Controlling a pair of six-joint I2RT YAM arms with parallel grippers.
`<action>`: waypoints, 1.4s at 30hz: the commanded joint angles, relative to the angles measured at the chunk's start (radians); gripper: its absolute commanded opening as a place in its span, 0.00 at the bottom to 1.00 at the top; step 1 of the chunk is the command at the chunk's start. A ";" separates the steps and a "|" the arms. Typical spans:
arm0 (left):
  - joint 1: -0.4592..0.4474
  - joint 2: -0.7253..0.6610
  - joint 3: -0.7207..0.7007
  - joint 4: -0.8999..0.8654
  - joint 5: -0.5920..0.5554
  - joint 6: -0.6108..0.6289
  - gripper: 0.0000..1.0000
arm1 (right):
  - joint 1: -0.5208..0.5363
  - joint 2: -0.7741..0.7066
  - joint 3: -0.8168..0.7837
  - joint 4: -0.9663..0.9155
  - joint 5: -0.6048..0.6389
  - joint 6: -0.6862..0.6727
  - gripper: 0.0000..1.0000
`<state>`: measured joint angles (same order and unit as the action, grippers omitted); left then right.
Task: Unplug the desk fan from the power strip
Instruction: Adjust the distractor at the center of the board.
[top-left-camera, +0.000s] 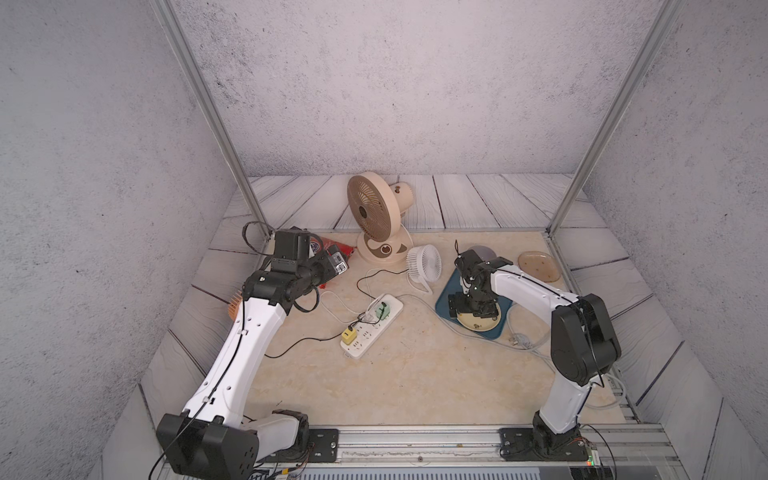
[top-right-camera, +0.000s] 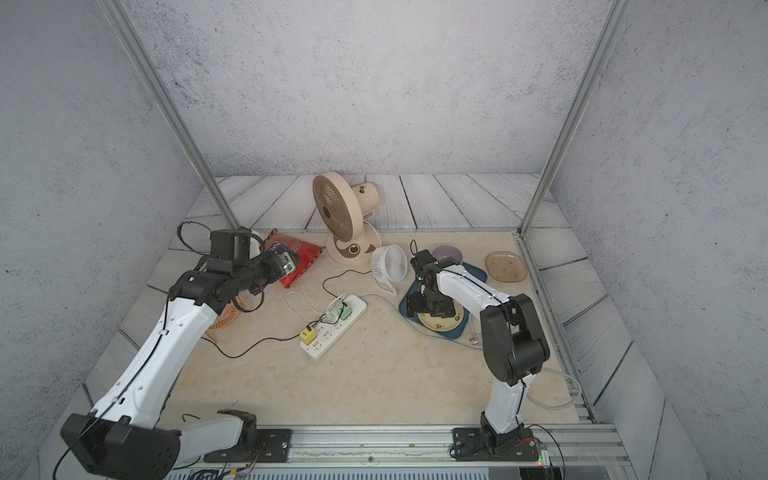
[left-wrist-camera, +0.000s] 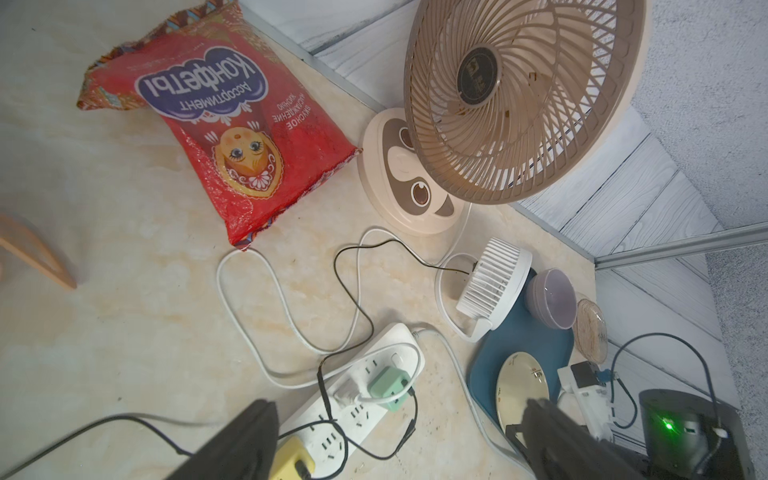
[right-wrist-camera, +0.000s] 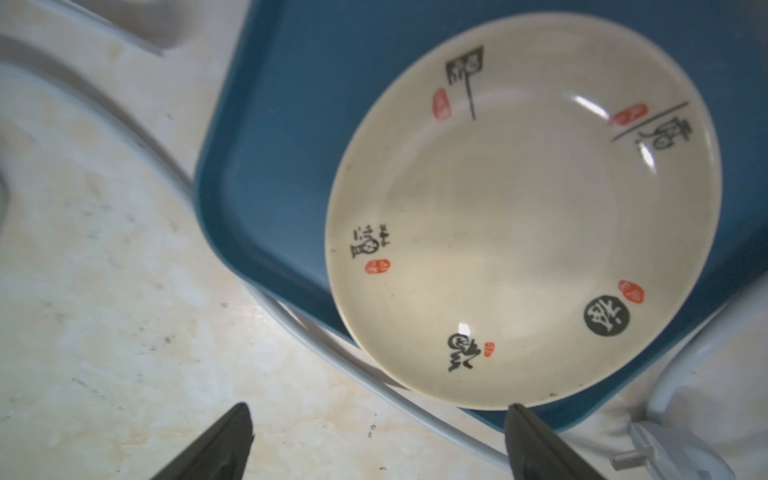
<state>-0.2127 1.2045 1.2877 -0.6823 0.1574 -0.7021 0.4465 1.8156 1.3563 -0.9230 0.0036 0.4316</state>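
Observation:
The beige desk fan (top-left-camera: 374, 212) (top-right-camera: 336, 212) (left-wrist-camera: 519, 95) stands at the back of the table. Its white cable loops to a white plug (left-wrist-camera: 347, 388) set in the white power strip (top-left-camera: 365, 345) (top-right-camera: 320, 347) (left-wrist-camera: 361, 415), beside a green adapter (left-wrist-camera: 388, 386); a yellow adapter (top-left-camera: 348, 336) sits further along. My left gripper (top-left-camera: 338, 264) (left-wrist-camera: 399, 403) hangs open above a red snack bag (left-wrist-camera: 216, 124), left of the strip and touching nothing. My right gripper (top-left-camera: 461, 307) (right-wrist-camera: 379, 409) is open over the strip's pale cable (right-wrist-camera: 332, 345), at the edge of a blue tray (right-wrist-camera: 270, 124).
A small white fan (top-left-camera: 424, 259) with a black cable stands next to the tray. A cream plate (right-wrist-camera: 519, 208) and purple bowl (top-left-camera: 482, 251) sit on the tray, an amber dish (top-left-camera: 538, 264) behind. An orange fan (top-left-camera: 235, 305) lies under my left arm. A loose plug (right-wrist-camera: 665, 449) lies right of the tray.

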 joint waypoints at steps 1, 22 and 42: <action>-0.002 -0.054 -0.039 -0.033 -0.019 0.009 0.98 | 0.006 0.001 -0.009 -0.065 0.080 -0.007 0.98; 0.007 -0.076 -0.047 -0.096 -0.035 -0.002 0.98 | 0.007 0.074 -0.075 -0.050 0.205 0.041 0.99; 0.020 -0.135 -0.056 -0.216 -0.024 0.006 0.98 | -0.146 0.163 0.040 -0.007 0.373 -0.038 0.99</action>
<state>-0.2020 1.0939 1.2366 -0.8528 0.1276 -0.7036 0.3233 1.9450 1.3521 -0.9516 0.3119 0.4160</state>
